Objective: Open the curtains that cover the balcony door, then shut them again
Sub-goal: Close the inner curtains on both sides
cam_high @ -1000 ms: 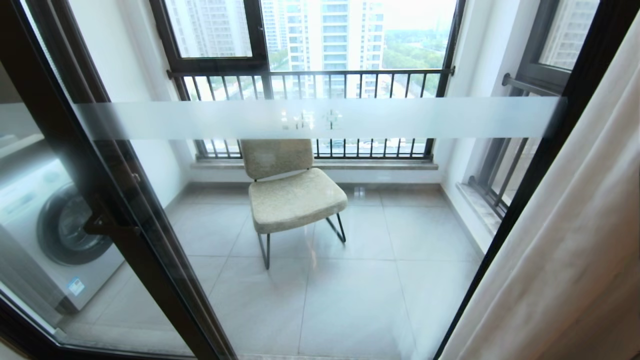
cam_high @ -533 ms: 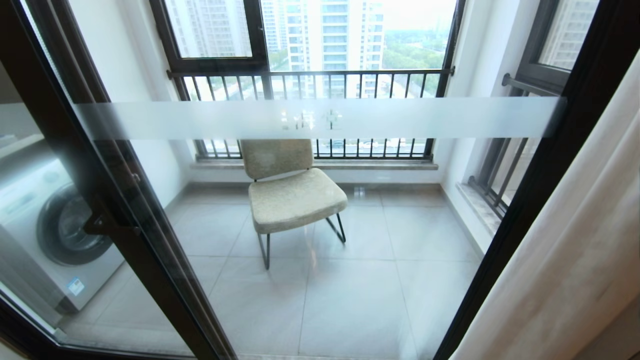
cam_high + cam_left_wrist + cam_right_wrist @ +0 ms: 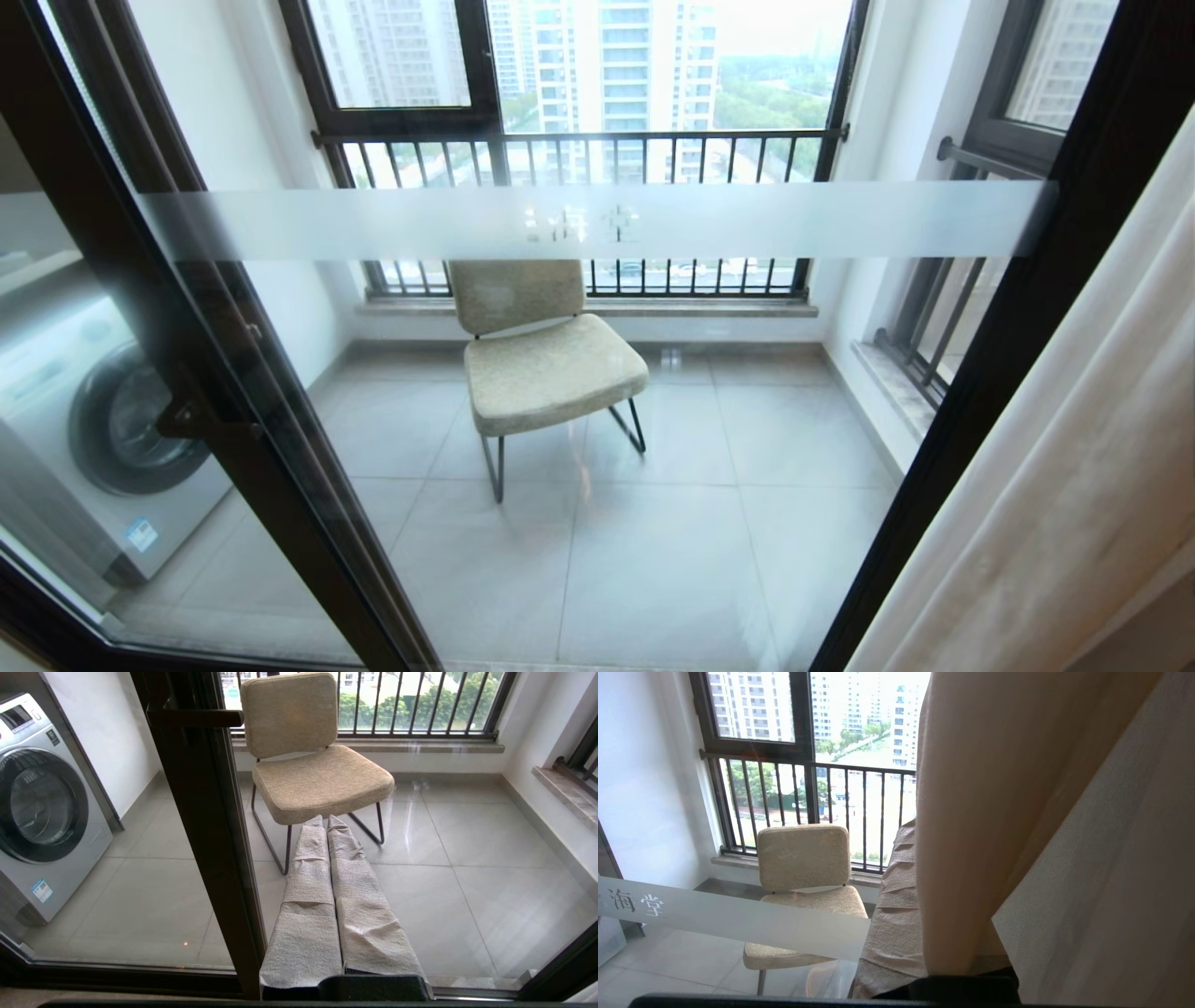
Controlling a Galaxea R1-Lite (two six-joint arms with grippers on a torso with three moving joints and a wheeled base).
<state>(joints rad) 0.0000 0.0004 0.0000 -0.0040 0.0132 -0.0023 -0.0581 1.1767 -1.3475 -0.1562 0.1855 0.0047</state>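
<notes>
The balcony door (image 3: pixel 1008 327) is shut, a black frame round glass with a frosted band (image 3: pixel 597 219) and a lever handle (image 3: pixel 196 420). The curtains (image 3: pixel 1074 448) hang bunched at the right edge, leaving the glass uncovered. Neither gripper shows in the head view. My right gripper (image 3: pixel 915 830), wrapped in pale cloth, is shut. A beige curtain fold (image 3: pixel 980 812) lies against it and hides one finger. A lighter woven panel (image 3: pixel 1111 882) hangs nearer the camera. My left gripper (image 3: pixel 327 819) is shut and empty, low by the door's middle post (image 3: pixel 201 812).
Behind the glass stand a beige chair (image 3: pixel 546 359) on the tiled balcony floor, a washing machine (image 3: pixel 84 420) at the left, and railed windows (image 3: pixel 579 140) at the back and right.
The curtain's edge has slid further right in the head view, baring more of the door's right frame. The left arm has stayed still.
</notes>
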